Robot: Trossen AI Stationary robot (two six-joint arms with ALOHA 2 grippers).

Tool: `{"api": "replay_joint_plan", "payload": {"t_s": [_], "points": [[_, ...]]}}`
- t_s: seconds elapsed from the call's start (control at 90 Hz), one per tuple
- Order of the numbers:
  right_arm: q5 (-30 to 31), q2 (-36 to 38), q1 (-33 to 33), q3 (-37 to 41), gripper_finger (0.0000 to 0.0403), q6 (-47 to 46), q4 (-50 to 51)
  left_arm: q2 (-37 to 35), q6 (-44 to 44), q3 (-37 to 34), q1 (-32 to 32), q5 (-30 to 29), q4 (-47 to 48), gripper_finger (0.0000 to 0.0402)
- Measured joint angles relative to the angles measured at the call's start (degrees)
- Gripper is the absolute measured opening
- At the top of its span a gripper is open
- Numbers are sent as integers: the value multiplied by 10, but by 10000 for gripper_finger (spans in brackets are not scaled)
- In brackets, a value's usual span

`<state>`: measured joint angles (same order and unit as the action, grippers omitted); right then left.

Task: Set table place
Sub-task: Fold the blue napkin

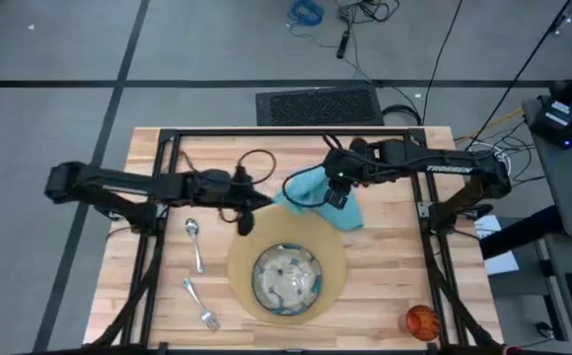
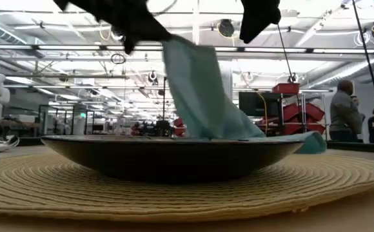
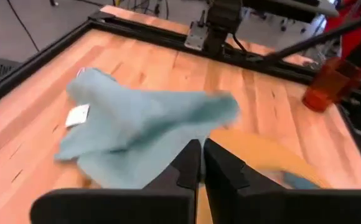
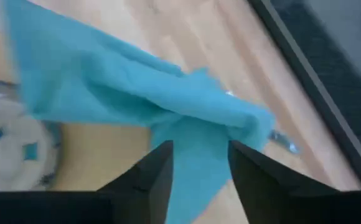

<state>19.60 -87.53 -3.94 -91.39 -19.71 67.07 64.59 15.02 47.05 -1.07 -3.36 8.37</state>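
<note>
A teal napkin (image 1: 318,197) hangs partly lifted above a wooden table (image 1: 394,256), one end raised and the rest trailing down to the boards just beyond a round tan placemat (image 1: 337,258). The right gripper (image 1: 337,194) is over the cloth; in its wrist view the two dark fingers (image 4: 148,180) stand clearly apart, with the bunched blue fabric lying just ahead of them and in the gap between. They do not pinch the cloth.

The left gripper (image 1: 246,223) sits to the other side of the napkin, near the placemat's edge. Its jaws are drawn almost together with only a thin slit between the fingertips (image 3: 190,163), and the cloth is pinched in that slit; the napkin, with a small white label (image 3: 77,116), spreads on the table just in front of them.

On the placemat rests a speckled grey dish (image 1: 286,278), below both grippers in the overhead view. From table height the cloth drapes down behind the dish's dark rim (image 2: 174,151). A spoon (image 1: 195,242) and a fork (image 1: 199,303) lie on the bare wood to the left gripper's side of the placemat. An orange cup (image 1: 421,320) stands near the table's corner, well apart from the right gripper. A person (image 2: 345,111) stands in the room beyond.
</note>
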Motion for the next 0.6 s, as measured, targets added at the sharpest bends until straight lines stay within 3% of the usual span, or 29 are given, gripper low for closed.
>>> {"api": "replay_joint_plan", "payload": {"t_s": [0.156,0.333,0.6], "points": [[-68,0,-40,49,166,26,-65,-86,57,0,-26,-2,177,0],[-86,-1,-85,113,167,40,-150,-117,131,0,-68,5,342,0],[-172,-5,-151,229,158,38,-264,-99,147,-23,-99,-9,356,0]]}}
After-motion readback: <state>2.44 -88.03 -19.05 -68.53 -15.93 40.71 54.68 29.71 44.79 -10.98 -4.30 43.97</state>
